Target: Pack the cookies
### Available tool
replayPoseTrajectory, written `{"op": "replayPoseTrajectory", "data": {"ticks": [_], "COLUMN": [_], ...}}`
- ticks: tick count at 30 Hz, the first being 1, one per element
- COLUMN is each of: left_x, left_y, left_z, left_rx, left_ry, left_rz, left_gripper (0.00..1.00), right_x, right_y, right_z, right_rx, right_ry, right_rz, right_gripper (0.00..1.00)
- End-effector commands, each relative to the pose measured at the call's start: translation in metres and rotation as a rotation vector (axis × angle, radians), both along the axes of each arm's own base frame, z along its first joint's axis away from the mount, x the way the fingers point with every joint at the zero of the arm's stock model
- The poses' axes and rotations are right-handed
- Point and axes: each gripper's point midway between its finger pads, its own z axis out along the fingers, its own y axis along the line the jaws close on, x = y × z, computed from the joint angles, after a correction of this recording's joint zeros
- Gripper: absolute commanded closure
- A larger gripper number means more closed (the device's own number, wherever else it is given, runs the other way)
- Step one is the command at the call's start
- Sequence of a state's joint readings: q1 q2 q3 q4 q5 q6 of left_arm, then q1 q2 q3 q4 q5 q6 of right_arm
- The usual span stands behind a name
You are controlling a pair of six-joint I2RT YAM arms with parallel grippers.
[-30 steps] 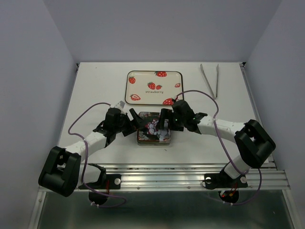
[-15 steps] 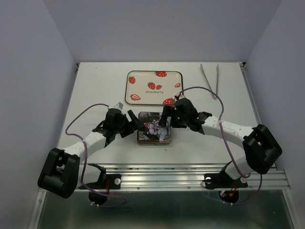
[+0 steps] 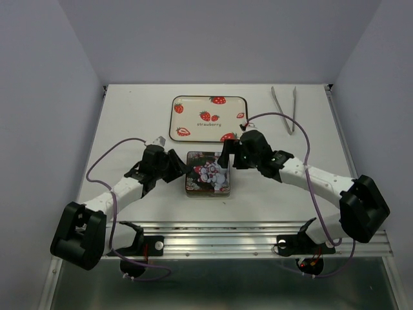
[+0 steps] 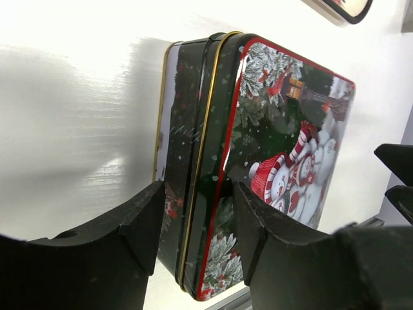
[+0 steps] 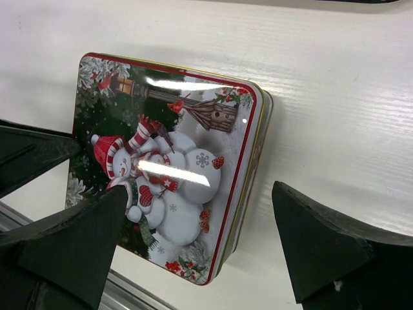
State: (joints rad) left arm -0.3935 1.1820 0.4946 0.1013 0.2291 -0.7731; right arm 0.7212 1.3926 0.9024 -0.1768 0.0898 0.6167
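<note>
No cookies show in any view. A shut square tin (image 3: 208, 173) with a snowman lid lies at the table's middle, also seen in the left wrist view (image 4: 284, 129) and the right wrist view (image 5: 174, 161). My left gripper (image 3: 179, 166) sits at the tin's left edge. Its jaws (image 4: 197, 194) are half closed astride that edge, one finger beside the wall, the other over the lid. Whether they press on it I cannot tell. My right gripper (image 3: 227, 155) hangs over the tin's far right side, jaws wide apart (image 5: 200, 190), holding nothing.
A cream tray (image 3: 174, 119) printed with strawberries lies behind the tin. Metal tongs (image 3: 284, 110) rest at the back right. A metal rail (image 3: 258, 236) runs along the near table edge.
My left jaws have narrowed from wide open to half closed around the tin's left edge. The right arm has stretched out and its gripper has shifted slightly back and right.
</note>
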Motion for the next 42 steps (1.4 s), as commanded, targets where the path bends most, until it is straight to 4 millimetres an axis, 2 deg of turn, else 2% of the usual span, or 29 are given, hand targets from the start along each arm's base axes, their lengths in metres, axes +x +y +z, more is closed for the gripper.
{"op": "replayPoseTrajectory", "data": {"ticks": [1,7,15,16,17,18,21,23,27,28,30,31,32,33,34,35,36,39,42], "left_x": [0.001,0.001,0.002,0.002,0.002,0.001,0.0,-0.002,0.006,0.009,0.02,0.02,0.022,0.031,0.035,0.04,0.043,0.051,0.058], "left_y": [0.001,0.0,0.005,0.006,0.005,0.007,0.01,0.013,0.006,0.005,0.002,0.004,0.006,0.007,0.008,0.007,0.008,0.002,-0.011], "left_z": [0.001,0.007,-0.009,-0.013,-0.014,-0.017,-0.021,-0.025,-0.004,0.009,0.035,0.048,0.056,0.077,0.089,0.111,0.122,0.143,0.139], "left_rx": [0.032,0.015,0.051,0.056,0.058,0.062,0.075,0.09,0.066,0.054,0.045,0.044,0.052,0.05,0.051,0.044,0.046,0.041,0.059], "left_ry": [-0.007,-0.024,0.025,0.039,0.042,0.053,0.067,0.088,0.034,-0.001,-0.068,-0.094,-0.106,-0.155,-0.181,-0.227,-0.25,-0.294,-0.28], "left_rz": [-0.011,-0.012,0.02,0.022,0.02,0.029,0.048,0.055,0.04,0.04,0.052,0.056,0.065,0.086,0.096,0.098,0.108,0.093,0.065], "left_gripper": [0.44,0.44,0.47,0.47,0.47,0.48,0.48,0.48,0.49,0.49,0.47,0.46,0.46,0.46,0.46,0.46,0.46,0.46,0.52], "right_x": [0.003,0.0,0.006,0.006,0.005,0.004,0.001,-0.001,0.0,0.003,0.006,0.011,0.013,0.012,0.015,0.018,0.023,0.028,0.03], "right_y": [0.015,0.033,0.03,0.029,0.029,0.026,0.015,0.012,0.016,0.02,0.025,0.03,0.032,0.037,0.037,0.038,0.035,0.032,0.032], "right_z": [0.012,0.003,-0.021,-0.025,-0.03,-0.041,-0.06,-0.062,-0.038,-0.019,0.0,0.021,0.03,0.041,0.05,0.066,0.074,0.085,0.078], "right_rx": [0.013,0.041,-0.021,-0.027,-0.035,-0.05,-0.096,-0.101,-0.06,-0.035,-0.006,0.018,0.029,0.053,0.057,0.077,0.071,0.077,0.068], "right_ry": [-0.022,0.014,0.033,0.041,0.051,0.076,0.115,0.128,0.081,0.042,0.002,-0.043,-0.064,-0.079,-0.105,-0.139,-0.169,-0.197,-0.189], "right_rz": [0.066,0.146,0.126,0.126,0.126,0.111,0.064,0.053,0.078,0.092,0.112,0.121,0.124,0.152,0.147,0.145,0.12,0.089,0.081], "right_gripper": [0.06,0.37,0.5,0.55,0.56,0.62,0.7,0.71,0.71,0.7,0.69,0.69,0.69,0.69,0.69,0.69,0.69,0.68,0.69]}}
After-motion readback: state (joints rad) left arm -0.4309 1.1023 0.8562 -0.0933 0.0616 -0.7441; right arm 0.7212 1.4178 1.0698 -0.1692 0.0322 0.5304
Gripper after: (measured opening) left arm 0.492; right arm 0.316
